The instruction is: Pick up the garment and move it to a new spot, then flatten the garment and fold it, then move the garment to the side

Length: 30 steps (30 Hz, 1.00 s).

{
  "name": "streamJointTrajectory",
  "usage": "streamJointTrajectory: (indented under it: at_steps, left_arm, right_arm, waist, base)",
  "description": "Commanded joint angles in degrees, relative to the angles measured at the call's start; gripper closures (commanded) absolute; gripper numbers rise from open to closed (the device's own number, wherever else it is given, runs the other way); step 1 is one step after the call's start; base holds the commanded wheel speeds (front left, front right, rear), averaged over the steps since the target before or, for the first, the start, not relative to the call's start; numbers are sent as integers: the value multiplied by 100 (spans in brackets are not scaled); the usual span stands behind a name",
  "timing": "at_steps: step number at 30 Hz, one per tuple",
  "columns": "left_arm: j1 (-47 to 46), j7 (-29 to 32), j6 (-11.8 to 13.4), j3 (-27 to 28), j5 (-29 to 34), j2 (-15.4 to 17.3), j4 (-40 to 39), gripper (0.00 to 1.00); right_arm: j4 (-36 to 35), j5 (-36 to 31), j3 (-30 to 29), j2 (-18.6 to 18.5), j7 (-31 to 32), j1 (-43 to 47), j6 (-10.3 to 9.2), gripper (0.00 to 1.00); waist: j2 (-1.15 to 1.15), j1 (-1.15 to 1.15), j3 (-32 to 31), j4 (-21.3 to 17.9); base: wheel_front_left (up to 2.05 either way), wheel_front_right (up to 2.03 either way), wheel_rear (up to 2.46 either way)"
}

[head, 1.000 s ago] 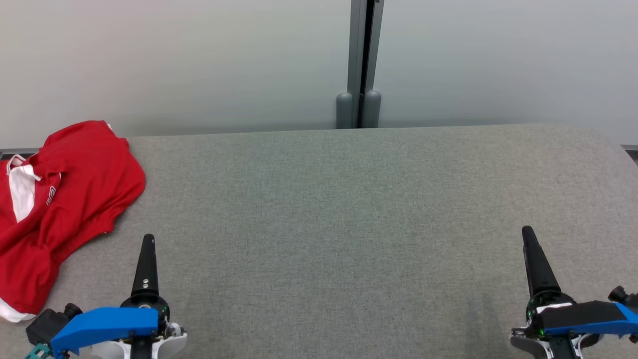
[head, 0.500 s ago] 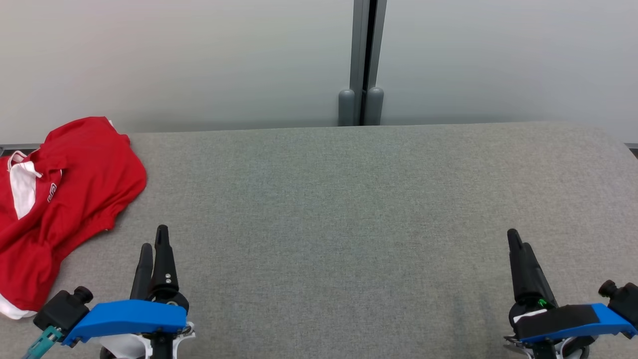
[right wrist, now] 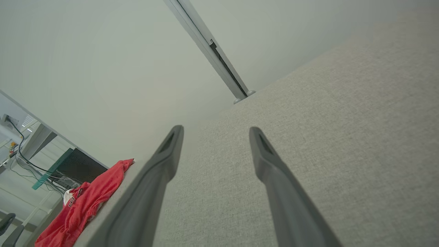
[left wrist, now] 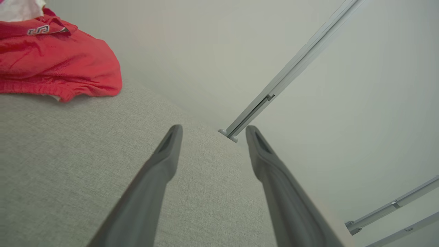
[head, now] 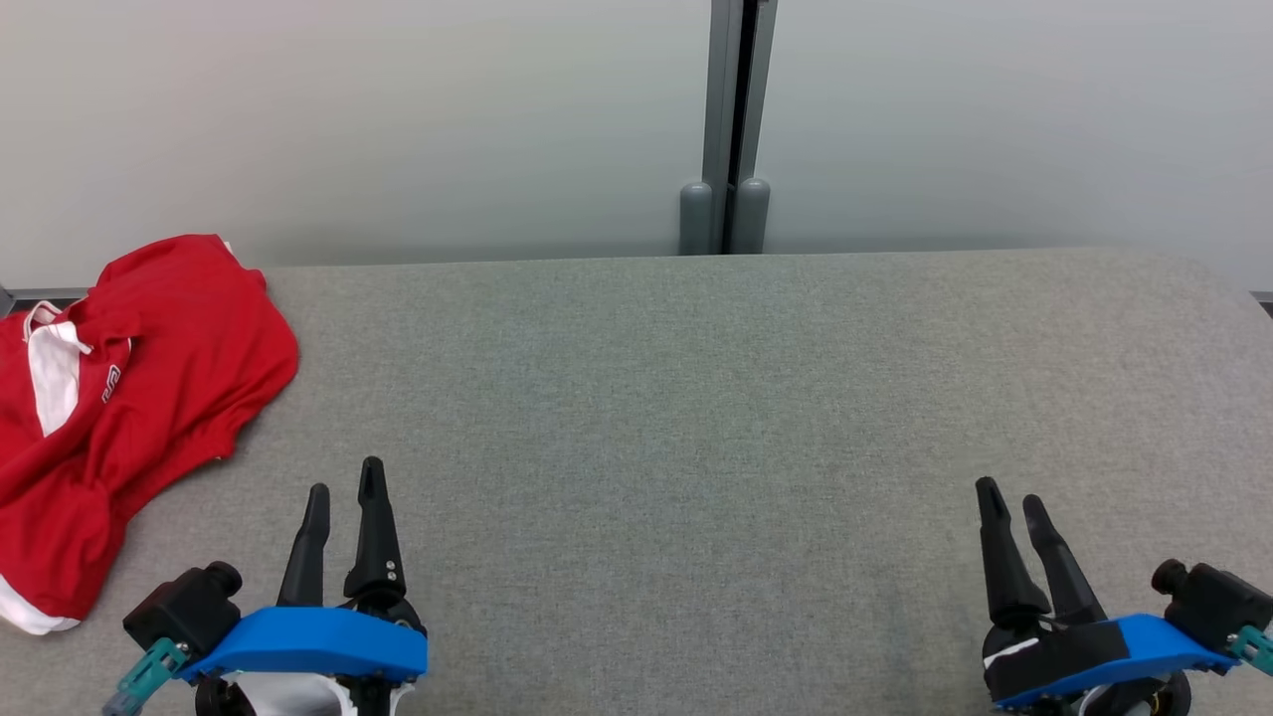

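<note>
Gaping wide, left pincer (head: 345,482) and right pincer (head: 1009,494) are noted empty above the grey table (head: 696,398). Red garment (head: 149,398) is seen crumpled at ten o'clock of the left pincer, well apart. Nothing judged done: pickup, flattening, folding, shifting remain.

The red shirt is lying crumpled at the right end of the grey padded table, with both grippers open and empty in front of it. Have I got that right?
Not quite. The red shirt lies crumpled at the left end of the grey padded table, not the right, as the head view shows. The rest holds: the left gripper and the right gripper are both open and empty.
</note>
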Motion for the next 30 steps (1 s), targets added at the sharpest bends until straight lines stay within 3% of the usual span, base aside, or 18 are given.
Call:
streamJointTrajectory:
  at_steps: [1, 30]
  left_arm:
    - [-9, -62, 19, -39, 191, 34, -17, 0]
    - [-104, -476, 162, -393, 1761, 34, 671, 0]
  right_arm:
    - [-39, -266, 33, -48, -62, 8, 18, 0]
    - [330, -2201, 269, -65, -481, -18, 19, 0]
  waist:
    - [0, 0, -5, 3]
    - [0, 0, 1, 43]
  base:
    - [0, 0, 0]
    - [0, 0, 0]
